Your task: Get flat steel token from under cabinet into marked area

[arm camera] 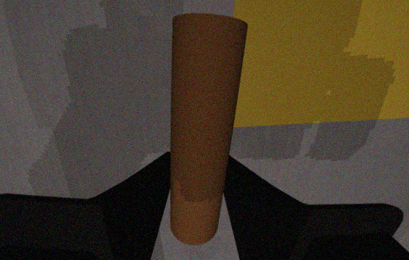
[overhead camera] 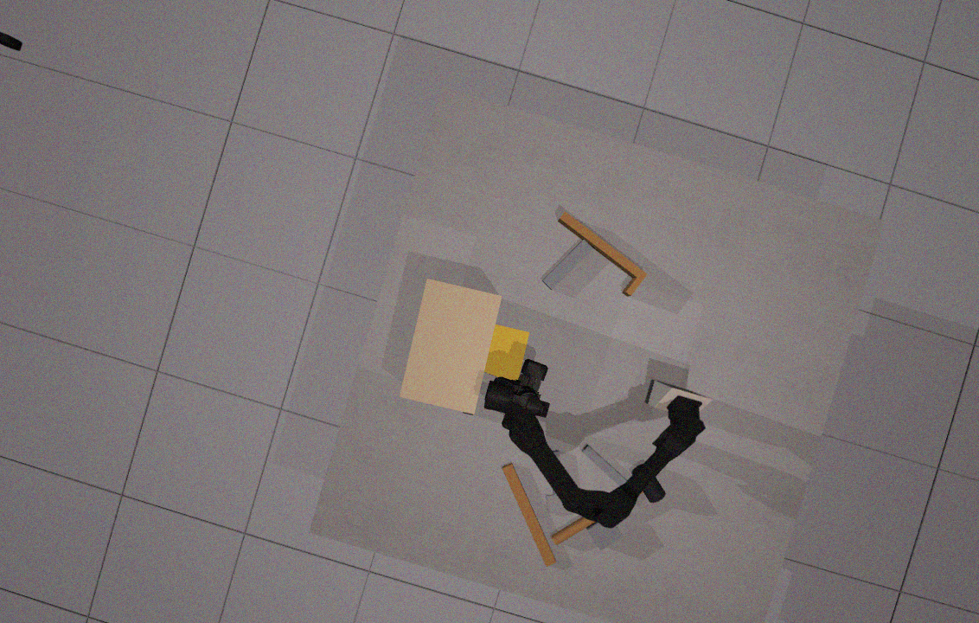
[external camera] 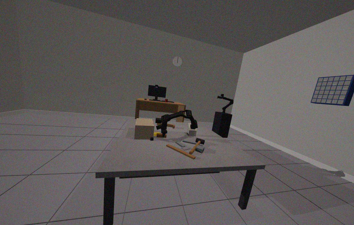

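Observation:
The beige cabinet (overhead camera: 451, 346) (external camera: 144, 130) stands at the table's left. The yellow marked area (overhead camera: 513, 337) (external camera: 155, 133) (arm camera: 298, 54) lies against its front, partly shadowed. My gripper (external camera: 163, 136) (arm camera: 197, 159) is shut on an orange-brown round handle (external camera: 160, 135) (arm camera: 204, 90), low over the table near the cabinet's front corner. The handle runs between the fingers, and the marked area lies to its right in the wrist view. The far part of the held tool is not clear. A small black block (external camera: 151, 138) shows by the cabinet's corner. The steel token is not visible.
An orange wooden bar (overhead camera: 527, 512) (external camera: 180, 151), a black-headed hammer (external camera: 195, 147) and grey metal pieces lie near and partly beneath the arm. An orange angled piece (overhead camera: 600, 243) and a grey bar (overhead camera: 564, 264) lie on the cabinet's other side. The table (external camera: 144, 162) carries them.

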Available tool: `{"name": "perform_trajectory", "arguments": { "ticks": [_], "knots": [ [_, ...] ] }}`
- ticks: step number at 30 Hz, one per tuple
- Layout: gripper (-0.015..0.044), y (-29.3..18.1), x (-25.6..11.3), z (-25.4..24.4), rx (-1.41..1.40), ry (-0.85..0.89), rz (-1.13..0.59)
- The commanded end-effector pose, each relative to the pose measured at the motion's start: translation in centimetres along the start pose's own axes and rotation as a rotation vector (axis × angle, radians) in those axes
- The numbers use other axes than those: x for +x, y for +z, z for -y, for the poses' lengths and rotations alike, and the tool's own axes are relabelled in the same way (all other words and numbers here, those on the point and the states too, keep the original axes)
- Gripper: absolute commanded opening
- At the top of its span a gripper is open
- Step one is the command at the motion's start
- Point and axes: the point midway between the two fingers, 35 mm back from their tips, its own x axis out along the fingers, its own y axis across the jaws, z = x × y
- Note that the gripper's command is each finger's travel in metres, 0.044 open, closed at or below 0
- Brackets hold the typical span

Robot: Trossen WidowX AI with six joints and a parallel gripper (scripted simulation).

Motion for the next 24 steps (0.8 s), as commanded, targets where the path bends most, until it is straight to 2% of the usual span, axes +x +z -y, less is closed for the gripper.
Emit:
{"name": "perform_trajectory", "arguments": {
  "ticks": [1, 24],
  "knots": [
    [0.0000, 0.0, 0.1, 0.6, 0.005, -0.008, -0.001],
    [0.0000, -1.2, 0.1, 0.4, 0.005, -0.008, -0.001]
  ]
}}
